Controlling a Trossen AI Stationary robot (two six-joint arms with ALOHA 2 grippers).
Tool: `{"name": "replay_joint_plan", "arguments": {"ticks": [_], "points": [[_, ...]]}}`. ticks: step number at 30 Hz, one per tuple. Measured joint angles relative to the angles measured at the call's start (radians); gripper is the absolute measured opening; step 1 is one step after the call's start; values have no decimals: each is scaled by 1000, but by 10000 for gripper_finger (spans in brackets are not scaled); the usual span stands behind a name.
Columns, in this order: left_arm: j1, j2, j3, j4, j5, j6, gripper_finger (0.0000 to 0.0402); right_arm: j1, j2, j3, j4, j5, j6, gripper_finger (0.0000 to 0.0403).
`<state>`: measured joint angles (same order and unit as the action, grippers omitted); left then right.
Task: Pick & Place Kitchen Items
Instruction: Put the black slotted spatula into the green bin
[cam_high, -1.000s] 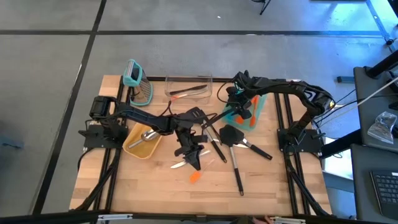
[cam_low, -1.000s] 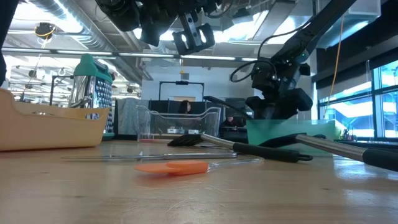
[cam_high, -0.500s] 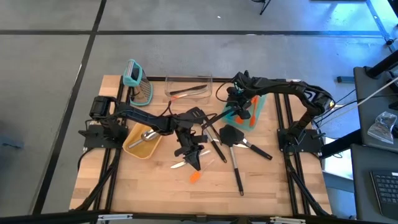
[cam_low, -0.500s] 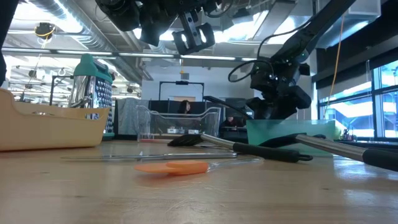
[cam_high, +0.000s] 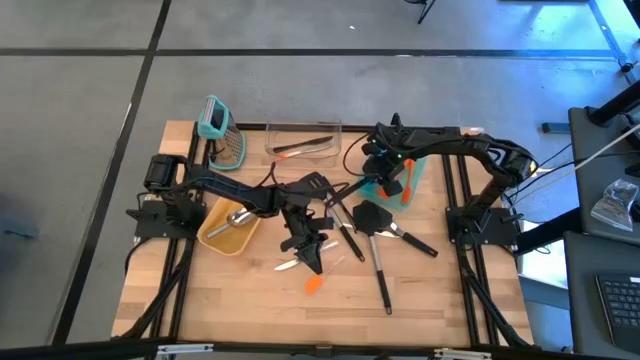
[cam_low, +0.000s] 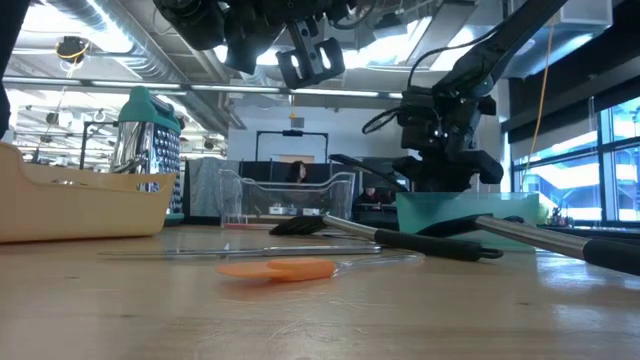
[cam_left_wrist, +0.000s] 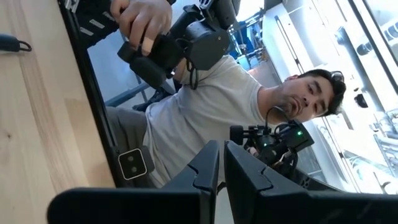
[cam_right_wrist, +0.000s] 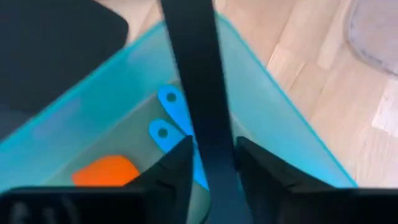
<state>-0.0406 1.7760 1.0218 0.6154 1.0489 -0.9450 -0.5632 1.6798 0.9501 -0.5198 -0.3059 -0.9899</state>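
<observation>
My right gripper (cam_right_wrist: 214, 155) is over the teal bin (cam_high: 408, 185) at the table's far right, pointing steeply down. It is closing on a long, plain black utensil. The utensil crosses the bin's rim and a narrow, plain end sticks out toward the table's middle. Blue spatula handles (cam_right_wrist: 169, 118) and an orange piece (cam_right_wrist: 106, 170) lie in the bin. My left gripper (cam_left_wrist: 221, 149) hangs level above the table's middle (cam_high: 314, 258), shut and holding nothing. More utensils lie on the wood below it, among them an orange spatula (cam_high: 314, 285). My right gripper is closing on the long black utensil between its two fingers (cam_right_wrist: 177, 163). They come from above, slanting down, and lie across the utensil. The utensil runs over the teal bin's rim. Which end of it rests where is hidden by the gripper.
At the left stands a tan bin (cam_high: 215, 235) with a silver scoop (cam_high: 236, 218). A teal-handled grater (cam_high: 222, 135) and a clear container (cam_high: 303, 141) holding utensils stand at the far edge. A black turner (cam_high: 376, 225) lies right of middle. A person sits beyond the near edge.
My right gripper has turned at the wrist and shifted slightly over the teal bin. The left arm and the utensils on the table have kept still.
</observation>
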Motion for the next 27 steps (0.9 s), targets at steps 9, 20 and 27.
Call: {"name": "replay_joint_plan", "arguments": {"ticks": [9, 20, 27], "points": [[0, 0, -1, -71, 0, 45, 19, 0, 0, 1, -76, 32, -96, 62], [0, 0, -1, -75, 0, 50, 19, -18, 0, 1, -79, 41, -201, 73], [0, 0, -1, -74, 0, 51, 19, -68, 0, 1, -82, 57, -236, 75]]}}
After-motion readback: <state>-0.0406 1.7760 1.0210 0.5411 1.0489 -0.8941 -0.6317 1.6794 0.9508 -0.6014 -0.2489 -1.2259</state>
